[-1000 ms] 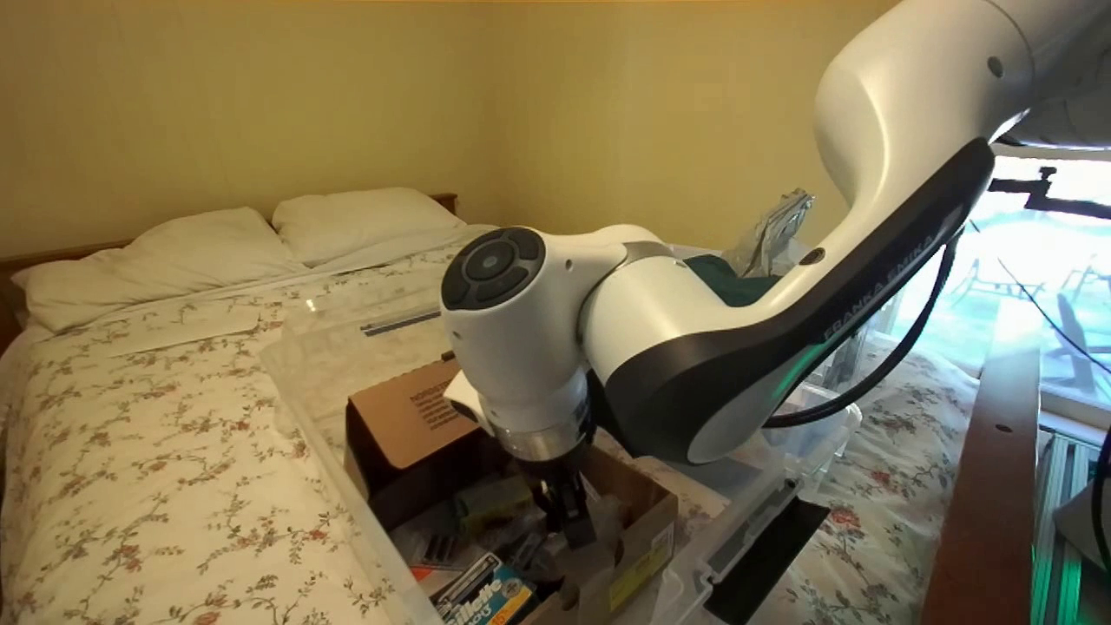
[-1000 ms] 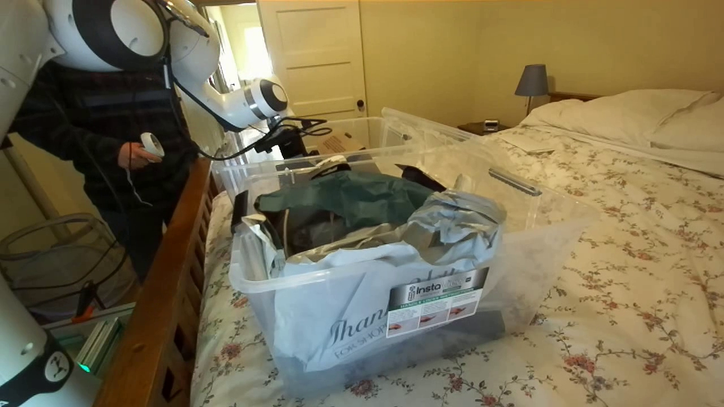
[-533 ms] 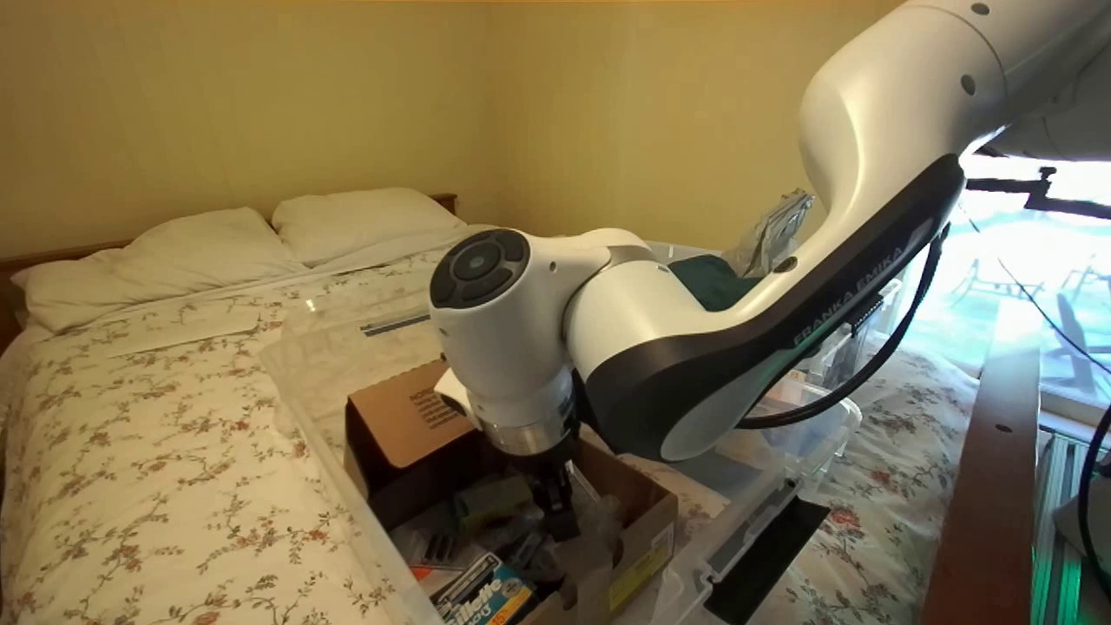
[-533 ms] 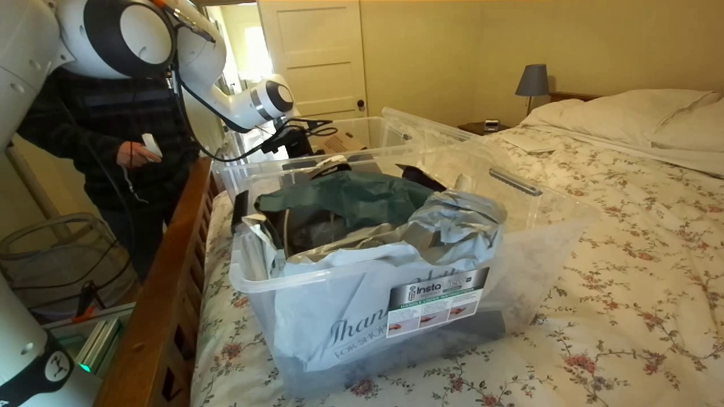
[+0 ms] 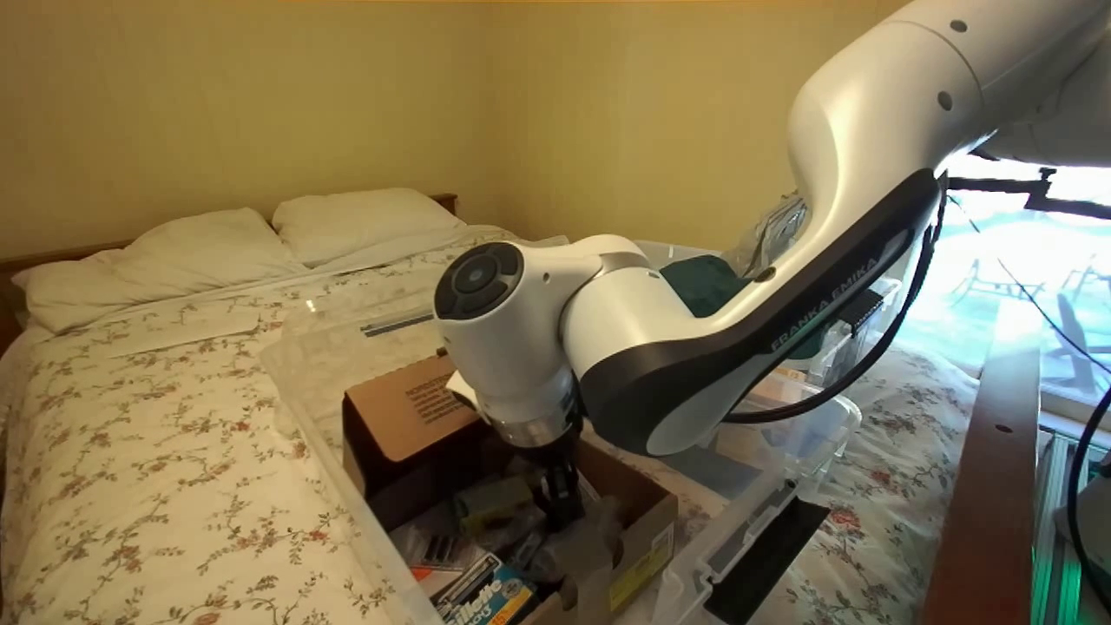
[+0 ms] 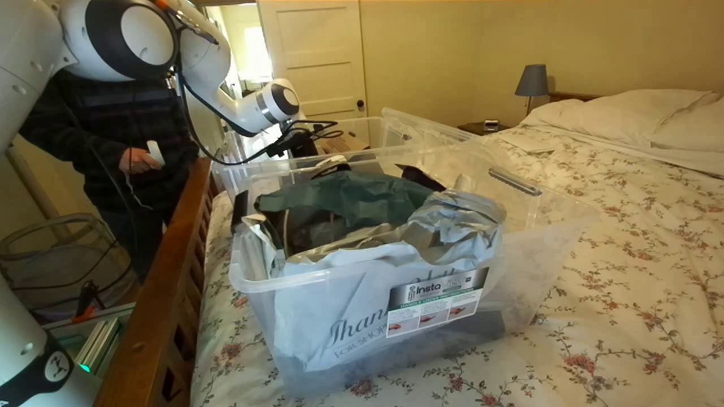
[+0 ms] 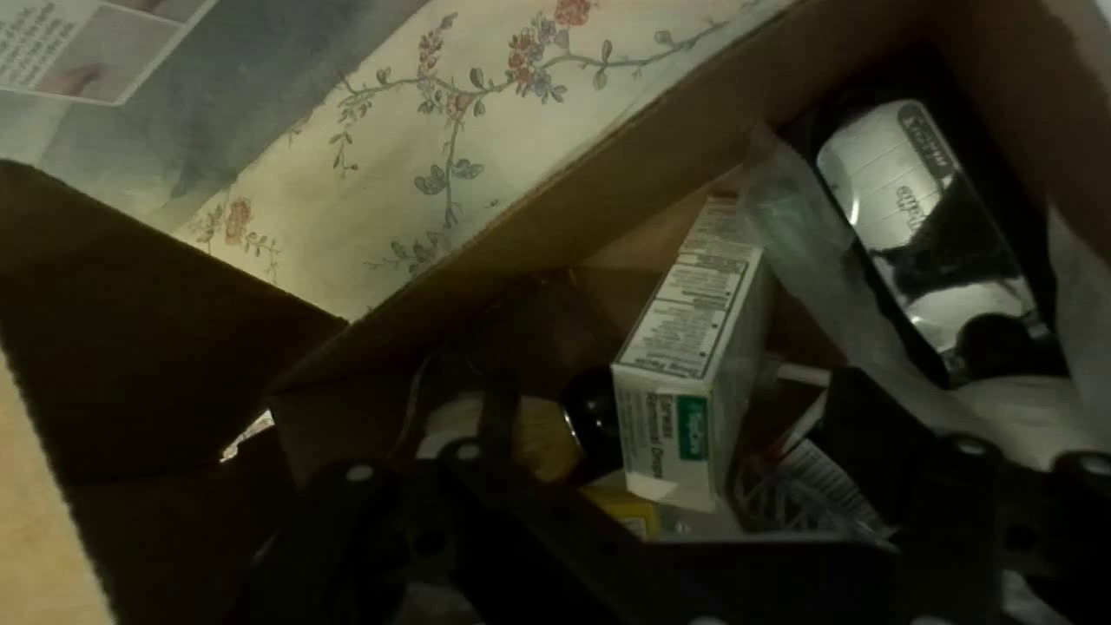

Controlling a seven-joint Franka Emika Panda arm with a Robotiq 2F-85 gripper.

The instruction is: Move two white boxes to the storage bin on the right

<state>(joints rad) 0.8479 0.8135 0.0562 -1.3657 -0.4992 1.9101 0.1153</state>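
A white box [image 7: 668,417] with a green label and "Earwax Removal Drops" print lies among items in the brown cardboard box [image 5: 647,551]. A second white printed piece [image 7: 722,224], perhaps another box, shows right behind it. My gripper [image 7: 681,408] is open, its dark fingers on either side of the white box in the picture. It holds nothing that I can see. In an exterior view the gripper [image 5: 566,508] is down inside the cardboard box, where the white boxes are hidden. The clear storage bin [image 6: 294,278] holds grey and green bags.
Another clear tub [image 5: 334,486] surrounds the cardboard box, whose flap [image 5: 421,408] stands up. A Gillette pack [image 5: 490,595] and a dark razor pack [image 7: 933,217] lie inside. A wooden bed rail [image 6: 158,316] runs alongside. A person [image 6: 113,130] stands behind it.
The arm has shifted slightly toward the storage bin. In an exterior view its elbow has moved left and down. The gripper stays inside the cardboard box. Nothing was visibly taken or let go.
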